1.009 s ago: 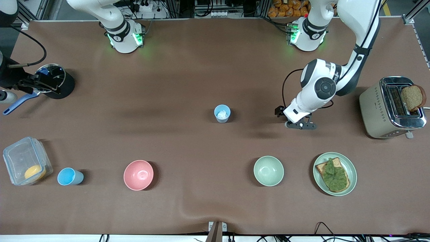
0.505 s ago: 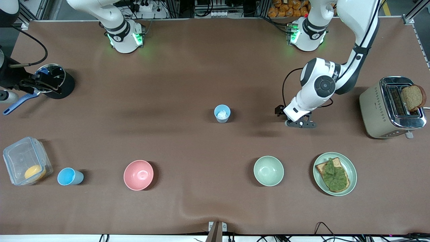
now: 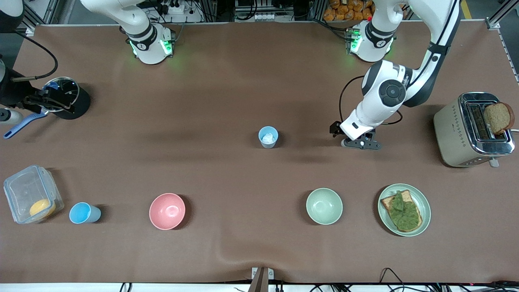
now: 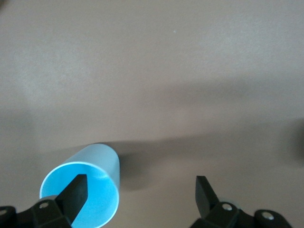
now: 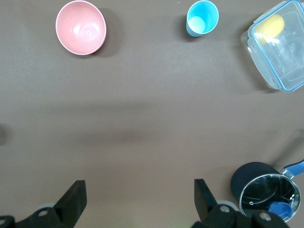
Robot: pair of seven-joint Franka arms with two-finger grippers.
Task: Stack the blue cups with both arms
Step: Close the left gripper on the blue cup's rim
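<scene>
At the right arm's end of the table, the right pincer (image 5: pixel 137 202) waits by the black pot (image 3: pixel 77 103) with its fingers spread and empty, unmoved over the last second. One blue cup (image 3: pixel 84 213) stands upright just beside the clear container (image 3: pixel 24 190), near the front camera, exactly where it was. The cup with the white patch (image 3: pixel 268 136) also has not moved from mid-table. The only change is at the left pincer (image 3: pixel 360 144), which has crept a little toward that middle cup and the bases. Its fingers are spread wide and hold nothing. In the left wrist view the cup's wall (image 4: pixel 102 161) sits at one fingertip (image 4: pixel 78 187), not between the two. So I judge the approach is only beginning: no cup is grasped and no stacking has begun.
</scene>
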